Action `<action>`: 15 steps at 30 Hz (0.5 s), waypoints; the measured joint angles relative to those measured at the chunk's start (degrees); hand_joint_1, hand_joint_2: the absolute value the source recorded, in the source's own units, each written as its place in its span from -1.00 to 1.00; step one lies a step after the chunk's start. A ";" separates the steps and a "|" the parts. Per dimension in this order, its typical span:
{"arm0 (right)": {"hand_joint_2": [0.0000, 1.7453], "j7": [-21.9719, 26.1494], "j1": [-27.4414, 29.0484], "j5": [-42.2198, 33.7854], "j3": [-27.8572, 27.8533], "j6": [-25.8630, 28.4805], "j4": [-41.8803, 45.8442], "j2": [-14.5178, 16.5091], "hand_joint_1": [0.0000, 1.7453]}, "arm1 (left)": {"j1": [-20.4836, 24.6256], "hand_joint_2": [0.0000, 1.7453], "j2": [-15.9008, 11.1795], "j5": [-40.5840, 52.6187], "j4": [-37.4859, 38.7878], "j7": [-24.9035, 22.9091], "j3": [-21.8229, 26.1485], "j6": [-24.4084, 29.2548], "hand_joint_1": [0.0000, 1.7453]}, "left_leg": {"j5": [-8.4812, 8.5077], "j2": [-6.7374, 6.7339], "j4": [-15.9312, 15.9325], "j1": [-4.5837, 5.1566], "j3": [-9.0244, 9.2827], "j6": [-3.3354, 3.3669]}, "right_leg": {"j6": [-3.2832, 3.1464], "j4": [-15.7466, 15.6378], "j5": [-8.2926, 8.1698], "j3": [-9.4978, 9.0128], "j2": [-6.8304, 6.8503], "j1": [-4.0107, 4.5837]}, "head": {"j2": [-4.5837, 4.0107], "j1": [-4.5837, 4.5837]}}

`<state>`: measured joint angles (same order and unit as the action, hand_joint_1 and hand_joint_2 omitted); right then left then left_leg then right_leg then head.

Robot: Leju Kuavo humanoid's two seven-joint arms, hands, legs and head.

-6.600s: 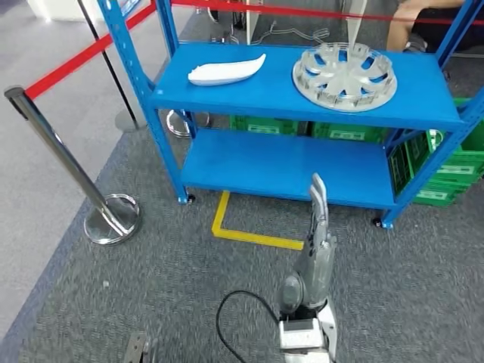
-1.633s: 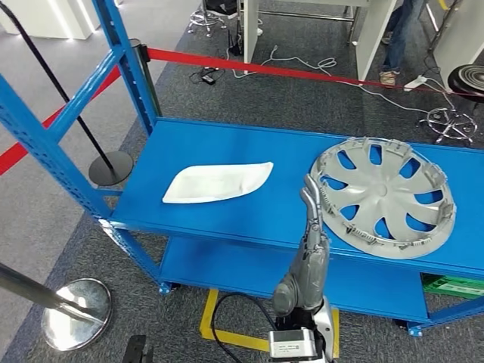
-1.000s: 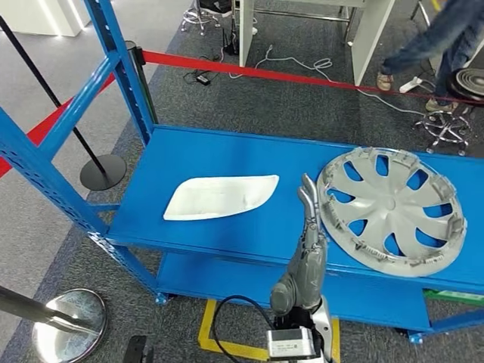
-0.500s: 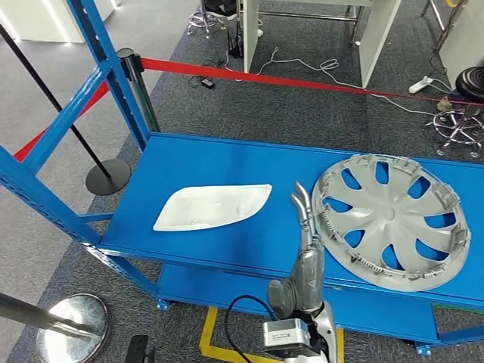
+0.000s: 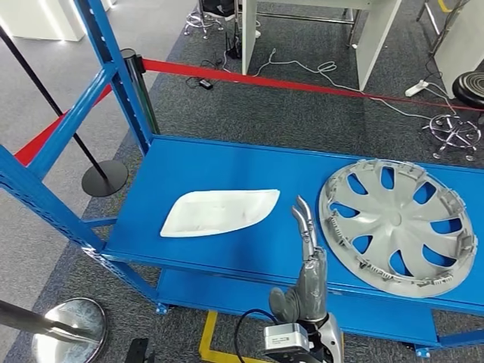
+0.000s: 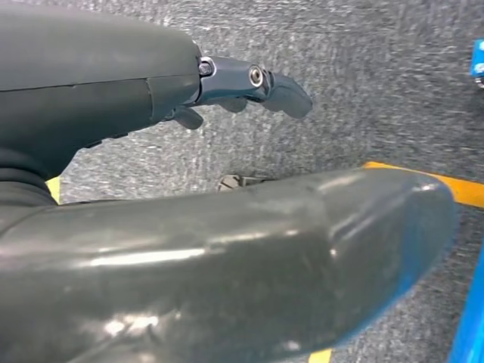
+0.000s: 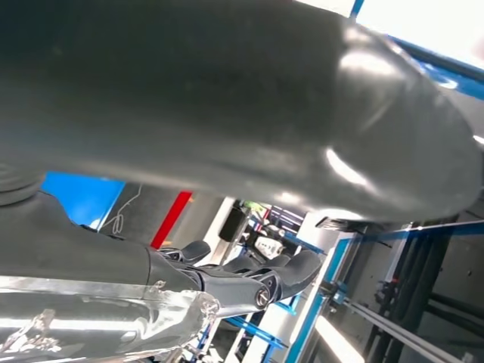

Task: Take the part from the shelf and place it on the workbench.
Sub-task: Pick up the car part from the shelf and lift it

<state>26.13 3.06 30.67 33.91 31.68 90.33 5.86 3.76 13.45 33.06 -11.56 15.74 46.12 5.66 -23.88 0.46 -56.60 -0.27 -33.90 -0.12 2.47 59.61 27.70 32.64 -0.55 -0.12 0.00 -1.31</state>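
Approach is the step in hand, as I read it: I am standing at the blue shelf (image 5: 188,170) and nothing has been picked up yet. Two parts lie on its upper deck, a white elongated panel (image 5: 219,212) toward the left and a silver wheel cover (image 5: 398,225) toward the right, well apart from each other and both flat on the deck. The task only says "the part", so I cannot tell from here which one is meant. My right hand (image 5: 305,265) is raised in front of the shelf edge, fingers extended upward and slightly apart, holding nothing; in the head view it sits between the two parts, with its fingertips just beside the wheel cover's near rim, though whether it is over the deck or short of it I cannot judge. In the right wrist view the fingers (image 7: 274,281) look straight and empty too. My left hand (image 6: 251,79) hangs low over grey carpet and a yellow floor line, fingers loosely extended with nothing in them. Next I would need to commit to one part, carry the hand over the deck and get fingers under an edge, since both parts lie flat and thin. The wheel cover's openings offer a hold; the panel's smooth edge looks harder to catch. No bench is in sight yet.
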 joint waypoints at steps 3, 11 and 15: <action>-1.00 -0.04 -0.06 0.07 -0.01 -0.01 -0.03 0.00 -1.00 | 0.05 -1.00 0.05 -0.06 0.00 -0.40 0.01 -0.15 -1.00 | -0.13 -0.02 0.10 -0.12 0.25 0.56 | 0.62 10.49 5.13 4.98 0.10 -0.06 | 0.00 0.39; -1.00 0.03 -0.09 0.03 -0.03 -0.36 -0.16 0.03 -1.00 | 0.04 -1.00 0.04 0.10 0.00 -0.19 0.07 -0.15 -1.00 | -0.93 0.39 -0.34 0.08 1.04 -0.67 | 0.29 -0.40 -2.25 0.77 -0.19 -0.46 | 0.00 0.39; -1.00 0.20 -0.23 0.05 -0.03 -0.38 -0.19 0.15 -1.00 | 0.09 -1.00 -0.14 0.98 0.00 -0.02 0.07 -0.08 -1.00 | -1.59 0.35 -1.04 0.01 0.50 -1.71 | -1.36 -0.67 -2.31 0.91 -0.32 -0.44 | 0.00 0.07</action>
<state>26.33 2.83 30.71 33.88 31.29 90.14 6.01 3.85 13.31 34.04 -11.56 15.72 46.19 5.57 -25.47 0.81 -57.64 -0.26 -33.40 -1.84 1.11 58.94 25.39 33.55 -0.87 -0.56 0.00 -1.24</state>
